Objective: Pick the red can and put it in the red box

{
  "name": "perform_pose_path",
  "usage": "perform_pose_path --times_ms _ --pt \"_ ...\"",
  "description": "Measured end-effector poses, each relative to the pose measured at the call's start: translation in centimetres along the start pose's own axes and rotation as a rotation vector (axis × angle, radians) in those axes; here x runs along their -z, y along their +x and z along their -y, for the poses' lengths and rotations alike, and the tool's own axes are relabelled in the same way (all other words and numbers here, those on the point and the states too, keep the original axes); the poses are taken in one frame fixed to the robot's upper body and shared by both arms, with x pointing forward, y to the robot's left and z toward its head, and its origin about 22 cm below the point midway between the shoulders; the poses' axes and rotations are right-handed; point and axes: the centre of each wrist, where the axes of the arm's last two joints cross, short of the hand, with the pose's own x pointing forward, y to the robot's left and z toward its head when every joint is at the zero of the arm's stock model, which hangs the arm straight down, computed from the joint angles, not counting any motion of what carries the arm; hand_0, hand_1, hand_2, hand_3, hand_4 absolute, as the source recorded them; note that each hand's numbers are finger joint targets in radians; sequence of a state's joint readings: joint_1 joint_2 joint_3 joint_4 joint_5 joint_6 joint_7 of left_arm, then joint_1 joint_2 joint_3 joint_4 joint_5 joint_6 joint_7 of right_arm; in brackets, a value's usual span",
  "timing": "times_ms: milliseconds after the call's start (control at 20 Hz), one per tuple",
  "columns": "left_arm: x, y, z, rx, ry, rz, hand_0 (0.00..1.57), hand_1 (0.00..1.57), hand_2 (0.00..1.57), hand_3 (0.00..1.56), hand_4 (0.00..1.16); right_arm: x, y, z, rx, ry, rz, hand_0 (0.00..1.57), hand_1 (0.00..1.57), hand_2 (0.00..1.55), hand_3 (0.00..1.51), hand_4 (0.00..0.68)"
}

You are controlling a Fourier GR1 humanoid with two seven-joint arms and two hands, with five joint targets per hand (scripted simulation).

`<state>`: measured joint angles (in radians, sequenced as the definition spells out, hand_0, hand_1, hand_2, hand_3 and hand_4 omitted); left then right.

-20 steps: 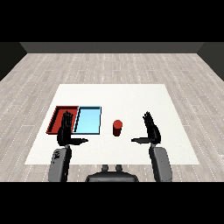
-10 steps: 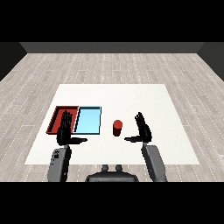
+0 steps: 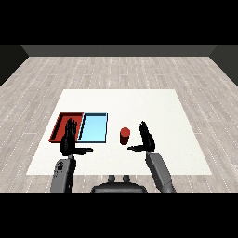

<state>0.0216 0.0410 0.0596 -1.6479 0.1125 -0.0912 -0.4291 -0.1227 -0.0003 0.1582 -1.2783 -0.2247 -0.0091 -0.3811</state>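
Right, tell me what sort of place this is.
Probably a bare test room for tabletop sorting. A white table stands on a grey plank floor, holding only a red tray, a blue tray and a red can.

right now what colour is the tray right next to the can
Light blue. The tray beside the red can shows best in the head view, the only view here.
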Motion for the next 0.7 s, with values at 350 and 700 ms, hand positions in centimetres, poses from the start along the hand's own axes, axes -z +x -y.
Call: perform_pose_path --times_ms 350,700 --pt "0.7 -0.4 -0.1 -0.005 0.0 0.006 0.0 0.0 0.0 0.0 0.0 0.2 -1.9 -1.3 0.038 0.004 -0.025 0.0 0.0 0.0 0.0 0.0" --pt "0.4 -0.7 0.1 -0.01 0.0 0.008 0.0 0.0 0.0 0.0 0.0 0.5 -1.9 -2.8 0.076 0.004 -0.035 0.0 0.0 0.0 0.0 0.0"
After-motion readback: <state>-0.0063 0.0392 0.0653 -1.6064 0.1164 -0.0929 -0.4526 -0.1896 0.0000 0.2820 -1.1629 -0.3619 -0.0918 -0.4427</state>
